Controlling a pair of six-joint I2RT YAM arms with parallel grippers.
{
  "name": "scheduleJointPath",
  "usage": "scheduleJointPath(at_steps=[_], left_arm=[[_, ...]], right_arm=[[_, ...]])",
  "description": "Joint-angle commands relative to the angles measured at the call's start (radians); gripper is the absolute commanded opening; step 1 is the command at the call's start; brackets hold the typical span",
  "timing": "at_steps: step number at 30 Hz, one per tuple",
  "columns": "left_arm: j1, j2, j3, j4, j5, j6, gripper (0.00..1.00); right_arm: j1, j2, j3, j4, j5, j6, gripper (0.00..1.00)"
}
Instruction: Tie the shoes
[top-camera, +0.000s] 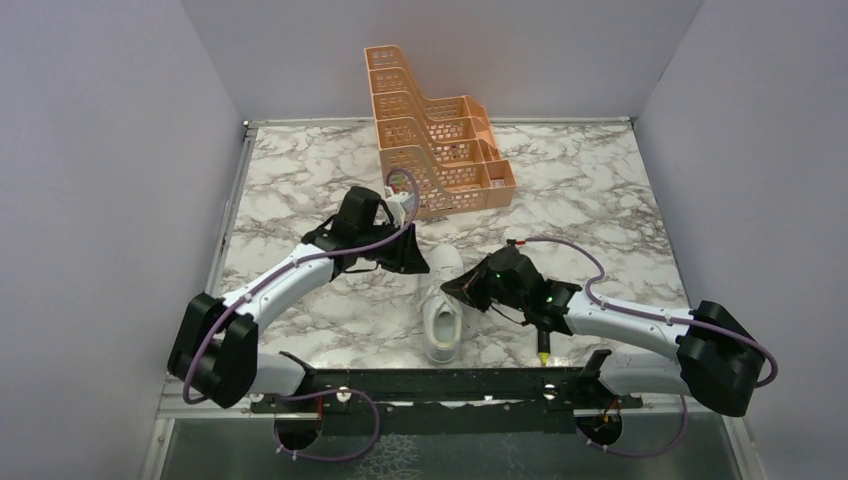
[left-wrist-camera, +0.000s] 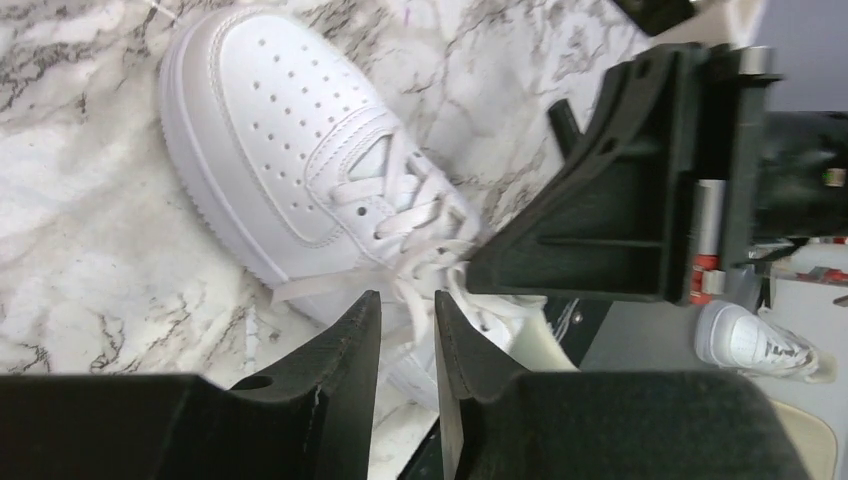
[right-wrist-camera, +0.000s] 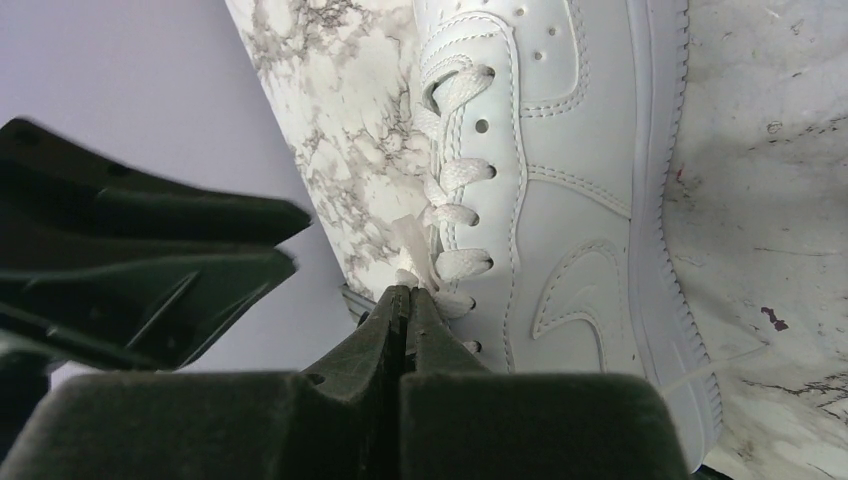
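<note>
Sneaker (top-camera: 442, 315) lies on the marble table (top-camera: 620, 200) between the two arms, heel toward their bases and the orange rack (top-camera: 440, 150) standing beyond its toe end. The right gripper (right-wrist-camera: 405, 300) is pinched tight on a strand of the laces (right-wrist-camera: 412, 240) beside the upper eyelets, with no gap between its fingers. The left gripper (left-wrist-camera: 405, 310) hovers over the lacing from the other side with its fingers a little apart; a strand shows in the gap, but whether they bear on it I cannot tell. No bow or knot is visible, so the tying seems to be at an early stage. The main risk is the flat, slick lace slipping out of the right pinch if it is pulled at an angle. A hard pull could also drag the light, unanchored shoe across the smooth marble. The two grippers are working very close together, so a crossing move could knock them into each other — or the left could close on the wrong strand, since the white laces overlap and are hard to tell apart.
</note>
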Motion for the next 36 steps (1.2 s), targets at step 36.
scheduleJointPath(at_steps=[36], left_arm=[[-0.001, 0.190, 0.003, 0.113, 0.319, 0.111, 0.25]], right_arm=[[0.004, 0.009, 0.063, -0.155, 0.079, -0.017, 0.01]])
